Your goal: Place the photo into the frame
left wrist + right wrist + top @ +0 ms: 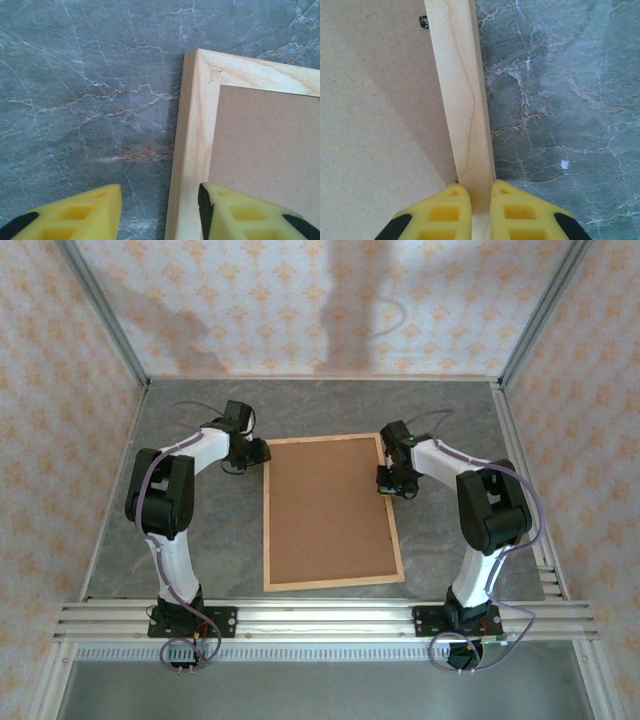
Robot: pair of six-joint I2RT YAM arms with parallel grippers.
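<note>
At the far left corner of the frame (190,125), the left tool (160,187) stands open. One yellow finger is over the grey desk (75,100) and the other over the inner edge of the left rail, with clear desk showing between the outer finger and the wood. The frame lies flat in the middle of the desk, back side up, and the brown backing board (325,510) sits inside its rails. On the right, the right tool (481,187) is closed on the frame's right rail, a finger pressed to each face of the thin strip. The risk, as I judge it, is that only one side is gripped. If the right tool lifts or drags, the frame would likely pivot about that pinch, scrape across the desk or tilt, and the board could slide out. The left tool's inner finger could also catch the rail if it moves sideways while this low.
</note>
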